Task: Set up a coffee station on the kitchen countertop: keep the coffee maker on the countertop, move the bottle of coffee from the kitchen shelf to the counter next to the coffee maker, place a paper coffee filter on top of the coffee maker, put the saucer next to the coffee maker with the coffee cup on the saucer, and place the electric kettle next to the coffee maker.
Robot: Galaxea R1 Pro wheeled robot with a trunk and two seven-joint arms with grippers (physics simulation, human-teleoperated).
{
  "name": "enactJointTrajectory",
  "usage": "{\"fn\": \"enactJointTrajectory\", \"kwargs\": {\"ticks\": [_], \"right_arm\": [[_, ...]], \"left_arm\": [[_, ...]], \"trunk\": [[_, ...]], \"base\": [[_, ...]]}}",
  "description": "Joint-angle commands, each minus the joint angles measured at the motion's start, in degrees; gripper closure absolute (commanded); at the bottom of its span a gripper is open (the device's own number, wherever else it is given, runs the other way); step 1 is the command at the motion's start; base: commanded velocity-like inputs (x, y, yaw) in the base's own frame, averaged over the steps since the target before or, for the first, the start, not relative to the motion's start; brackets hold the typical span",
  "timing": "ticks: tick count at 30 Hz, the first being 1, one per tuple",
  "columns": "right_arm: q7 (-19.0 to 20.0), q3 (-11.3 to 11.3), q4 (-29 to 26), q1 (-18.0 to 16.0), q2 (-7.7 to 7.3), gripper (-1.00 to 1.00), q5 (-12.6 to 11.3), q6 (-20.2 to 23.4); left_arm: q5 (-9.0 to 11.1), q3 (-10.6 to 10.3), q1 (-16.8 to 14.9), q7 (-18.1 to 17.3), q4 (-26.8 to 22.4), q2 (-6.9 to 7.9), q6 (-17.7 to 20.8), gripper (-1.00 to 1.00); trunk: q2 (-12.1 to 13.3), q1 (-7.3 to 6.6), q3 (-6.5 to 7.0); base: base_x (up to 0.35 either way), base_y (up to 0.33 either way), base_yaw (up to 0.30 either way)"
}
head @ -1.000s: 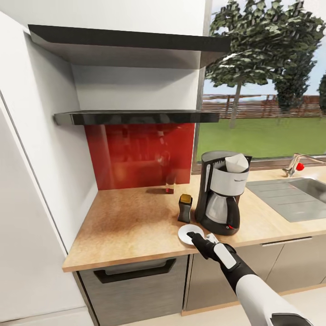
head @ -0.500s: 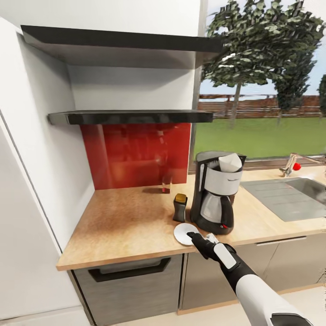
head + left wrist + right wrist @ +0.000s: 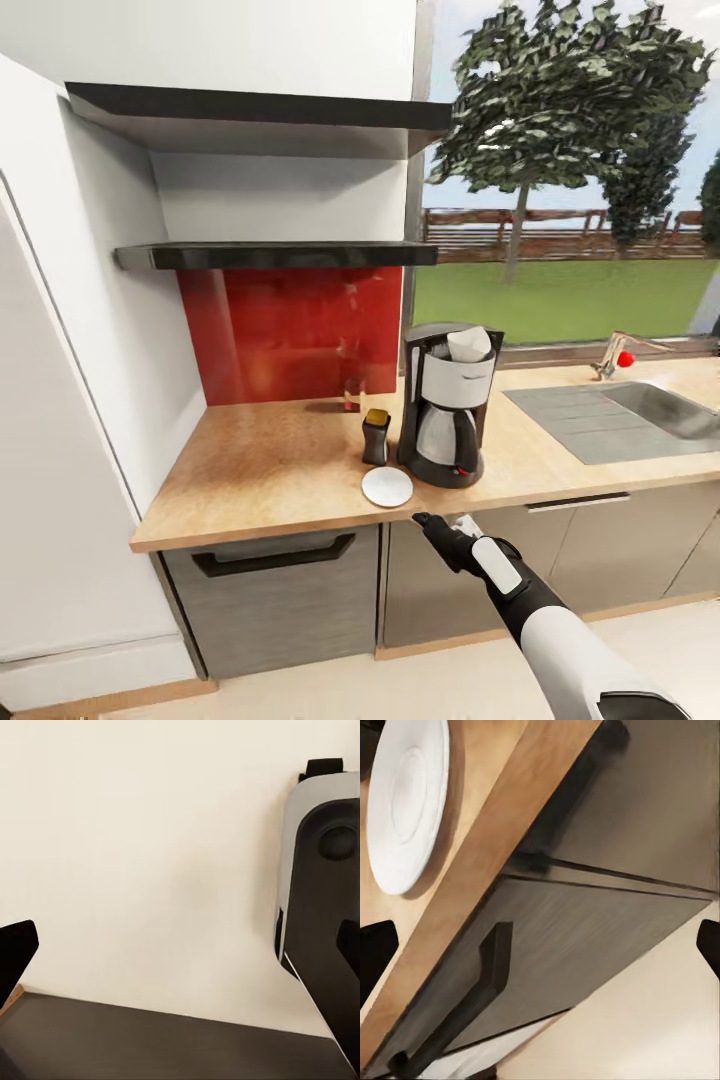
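The black coffee maker [image 3: 445, 410] stands on the beige kitchen countertop [image 3: 270, 480], and the white paper coffee filter [image 3: 468, 343] sits in its top. Just to its left is the small brown bottle of coffee [image 3: 376, 437]. The white saucer [image 3: 387, 486] [image 3: 405, 802] lies bare in front of them, near the counter's edge. My right gripper [image 3: 442, 522] [image 3: 540, 945] hangs open and holds nothing, just off the counter's front edge and below the saucer. The left gripper [image 3: 180, 952] is open too, over pale floor. The dark kitchen shelf [image 3: 270, 255] is bare. The coffee cup and the electric kettle are out of view.
A sink [image 3: 640, 415] with a tap [image 3: 615, 352] is set into the counter at the right. Grey cabinet fronts with a dark drawer handle [image 3: 275, 555] run below the counter. A tall white panel [image 3: 60, 420] closes off the left. A red backsplash [image 3: 290, 330] covers the wall behind.
The camera has drawn back from the counter, so everything looks smaller. My right gripper, which was over the saucer's near rim, is now off the counter's edge; the saucer stays put.
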Motion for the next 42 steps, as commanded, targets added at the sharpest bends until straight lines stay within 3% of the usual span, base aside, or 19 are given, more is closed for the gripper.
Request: {"fn": "enactJointTrajectory", "kwargs": {"ticks": [1,21,24,27,31,35,39,41,42], "right_arm": [[-0.2,-0.1,-0.1,0.0,0.01,-1.00,-0.3,0.2],[-0.1,0.1,0.3,0.0,0.23,-1.00,-0.2,0.3],[0.0,0.2,2.7,0.0,0.37,-1.00,-0.1,0.2],[0.0,0.8,10.8,0.0,0.24,-1.00,1.0,-0.2],[0.1,2.2,20.9,0.0,-0.31,-1.00,6.5,-7.7],[0.1,2.7,24.1,4.9,-0.70,-1.00,16.0,-20.4],[-0.2,2.8,24.6,10.3,-2.61,-1.00,27.2,-24.1],[-0.4,2.8,24.7,11.7,-3.14,-1.00,30.9,-24.5],[-0.5,2.8,24.7,12.9,-3.72,-1.00,34.8,-24.6]], "left_arm": [[-0.6,0.5,0.0,0.1,0.0,0.00,0.2,-1.00],[-0.4,0.8,-0.1,0.4,-0.6,-0.04,-0.2,-1.00],[-0.3,0.9,-0.1,0.3,-0.7,-0.05,-0.5,-1.00],[-0.3,0.9,-0.1,0.2,-0.8,-0.20,-0.7,-1.00],[-0.4,0.9,-0.1,0.1,-0.8,-0.45,-1.6,-1.00],[-0.4,0.9,-0.1,0.1,-0.7,-0.91,-4.6,-1.00],[-0.5,0.8,-0.1,0.1,-0.6,-2.29,-6.8,-1.00],[-0.5,0.8,0.0,0.1,-0.5,-2.54,-8.5,-1.00],[-0.4,0.8,0.0,0.1,-0.3,-2.64,-10.7,-1.00]], "trunk": [[-0.1,-0.01,-0.06],[-0.1,-0.01,-0.06],[-0.1,-0.01,-0.06],[-0.1,-0.01,-0.06],[-0.1,-0.01,-0.06],[-0.1,-0.01,-0.06],[-0.1,-0.01,-0.06],[-0.1,-0.01,-0.06],[-0.1,-0.01,-0.06]], "base": [[-0.307,-0.099,0.000],[-0.133,-0.263,0.000],[-0.003,-0.308,0.000],[-0.001,-0.308,0.000],[0.000,-0.294,0.000],[0.000,-0.134,0.000],[0.000,-0.023,0.000],[0.000,-0.006,0.000],[0.000,-0.003,0.000]]}}
